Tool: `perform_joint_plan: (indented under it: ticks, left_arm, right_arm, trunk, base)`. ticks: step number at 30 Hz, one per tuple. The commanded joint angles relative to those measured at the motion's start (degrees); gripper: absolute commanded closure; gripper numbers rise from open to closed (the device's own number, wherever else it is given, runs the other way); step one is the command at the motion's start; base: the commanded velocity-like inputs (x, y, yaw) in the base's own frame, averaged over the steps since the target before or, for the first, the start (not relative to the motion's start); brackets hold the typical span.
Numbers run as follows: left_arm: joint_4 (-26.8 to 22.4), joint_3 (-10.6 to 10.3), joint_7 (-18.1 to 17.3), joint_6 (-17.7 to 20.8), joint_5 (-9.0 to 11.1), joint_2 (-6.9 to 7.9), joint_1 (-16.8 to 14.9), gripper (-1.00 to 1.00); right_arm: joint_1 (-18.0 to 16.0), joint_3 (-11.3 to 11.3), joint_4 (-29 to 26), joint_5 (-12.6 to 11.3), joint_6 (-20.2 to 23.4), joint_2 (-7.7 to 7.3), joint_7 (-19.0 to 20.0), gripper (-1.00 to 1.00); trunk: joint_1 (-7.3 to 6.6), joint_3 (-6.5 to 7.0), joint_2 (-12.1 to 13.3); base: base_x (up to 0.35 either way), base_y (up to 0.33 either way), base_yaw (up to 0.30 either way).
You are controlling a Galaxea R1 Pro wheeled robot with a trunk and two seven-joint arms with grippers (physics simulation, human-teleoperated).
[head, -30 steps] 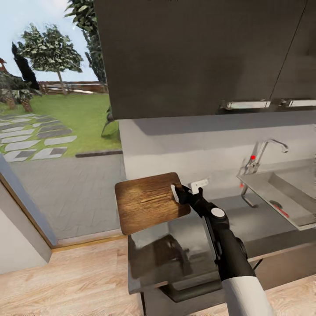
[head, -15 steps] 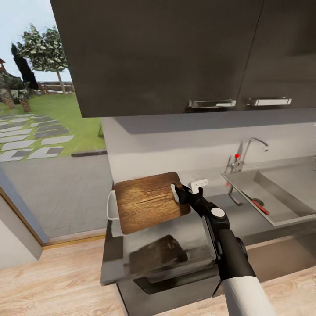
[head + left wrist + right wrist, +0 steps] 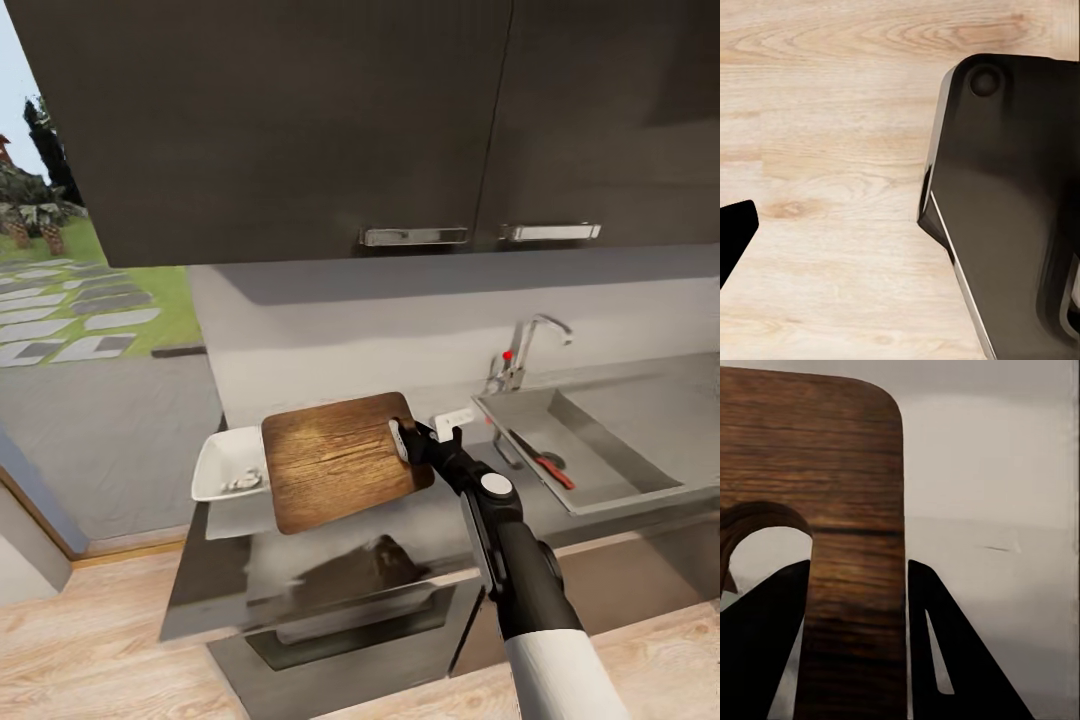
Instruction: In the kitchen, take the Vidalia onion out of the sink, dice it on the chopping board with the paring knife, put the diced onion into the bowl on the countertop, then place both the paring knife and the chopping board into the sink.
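gripping chopping board [image 3: 335, 460] — right gripper [image 3: 405, 438] at its edge

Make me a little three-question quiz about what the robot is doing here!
1. True or false: the right gripper holds the board up off the countertop.
2. Where is the knife? A) in the sink B) in the bowl C) on the floor
3. Fill in: in the head view, the bowl peeks out beside the board's ____ edge.

Key: 1 true. 2 A. 3 left.
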Motion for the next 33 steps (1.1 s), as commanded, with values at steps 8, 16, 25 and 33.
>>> perform_joint_plan:
  ticks: [8,16,25,33]
  left_arm:
    - [-0.15,-0.48,0.47,-0.06,0.23,0.06,0.04,-1.0]
    - [-0.15,-0.47,0.48,-0.06,0.23,0.06,0.03,-1.0]
    - [-0.15,-0.48,0.47,-0.06,0.23,0.06,0.02,-1.0]
    - [-0.15,-0.45,0.47,-0.06,0.23,0.06,0.02,-1.0]
  right_arm:
    - [-0.05,-0.13,-0.11,0.56,0.2,0.05,0.47,1.0]
    - [-0.05,-0.13,-0.11,0.59,0.22,0.05,0.44,1.0]
    - [-0.05,-0.13,-0.11,0.59,0.22,0.05,0.44,1.0]
    - [-0.05,-0.13,-0.03,0.5,0.22,0.05,0.44,1.0]
  trunk:
    - [0.04,-0.11,-0.12]
    - [0.04,-0.11,-0.12]
    - [0.04,-0.11,-0.12]
    - [0.04,-0.11,-0.12]
  base:
    - [0.0,-0.321,0.0]
    - [0.0,-0.321,0.0]
    - [0.0,-0.321,0.143]
    - [0.0,-0.276,0.277]
